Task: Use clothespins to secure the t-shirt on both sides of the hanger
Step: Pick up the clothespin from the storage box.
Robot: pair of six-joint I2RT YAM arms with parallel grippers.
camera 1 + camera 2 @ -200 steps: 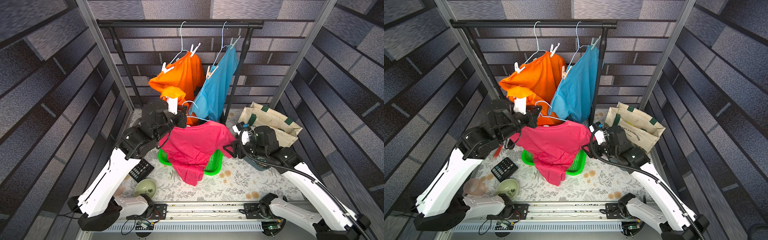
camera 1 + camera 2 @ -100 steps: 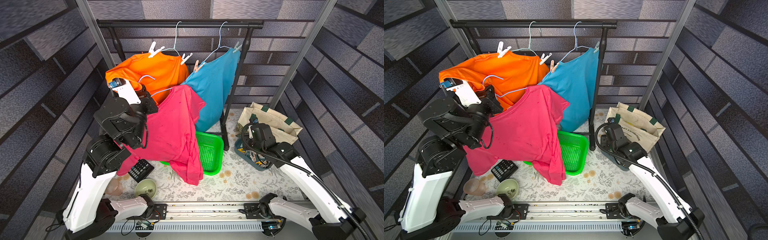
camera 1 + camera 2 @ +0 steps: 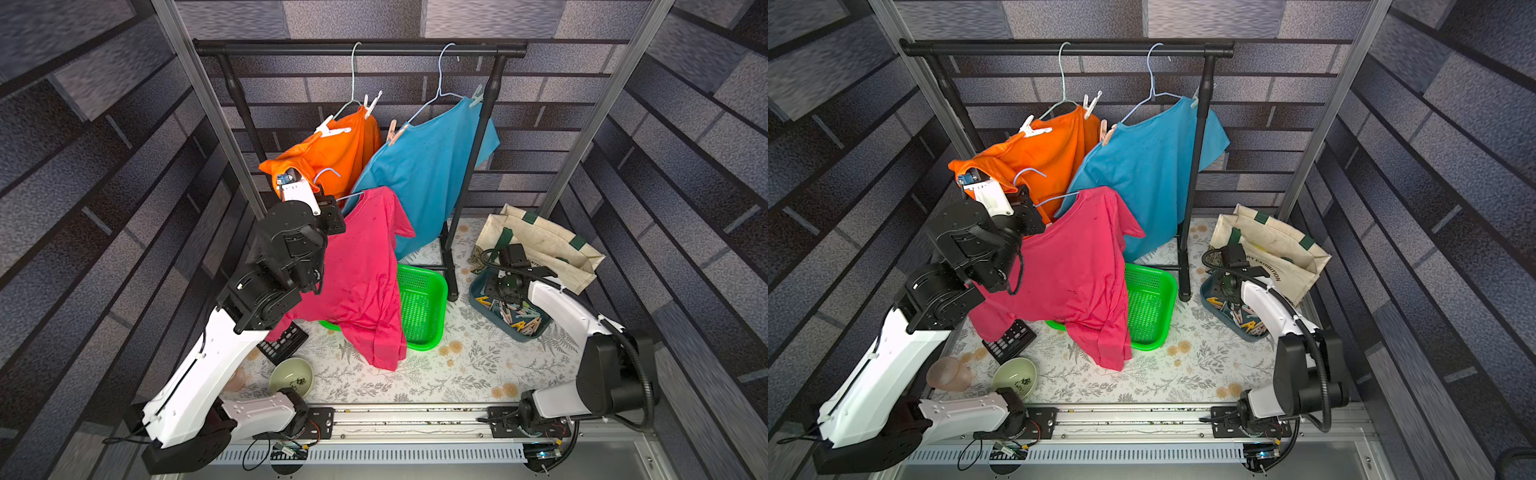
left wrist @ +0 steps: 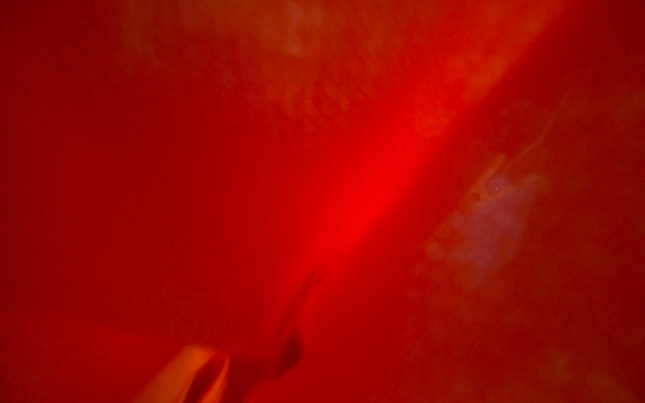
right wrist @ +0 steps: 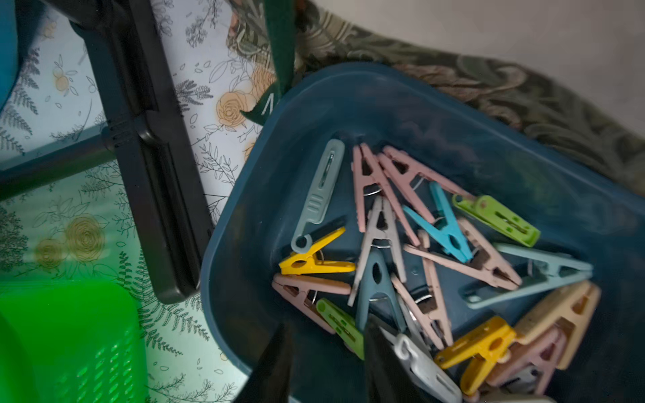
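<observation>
Up at about 10 o'clock of the flowered mat (image 3: 457, 374), the left gripper (image 3: 334, 214) stands high with the pink t-shirt (image 3: 361, 270) draped from it on a pale wire hanger (image 3: 351, 194). Its jaws are pressed together, and both top views show them holding the hanger, though cloth fills the left wrist view with red. The shirt's hem falls over the green basket (image 3: 419, 303) near the mat's centre. The clothespins (image 5: 380, 226) lie heaped in a dark blue tray (image 5: 419, 111) at 3 o'clock, just beside a cream tote bag (image 3: 544, 245) at 2 o'clock. The right gripper (image 5: 324, 352) hangs low over that tray with its fingers apart. A green pin (image 5: 340, 326) lies in the gap between them, with bare tray showing beside it, so nothing is clamped. At 12 o'clock the black rack (image 3: 361, 46) carries an orange t-shirt (image 3: 332, 153) and a blue t-shirt (image 3: 424, 174), each on its own hanger with a pin at either shoulder
</observation>
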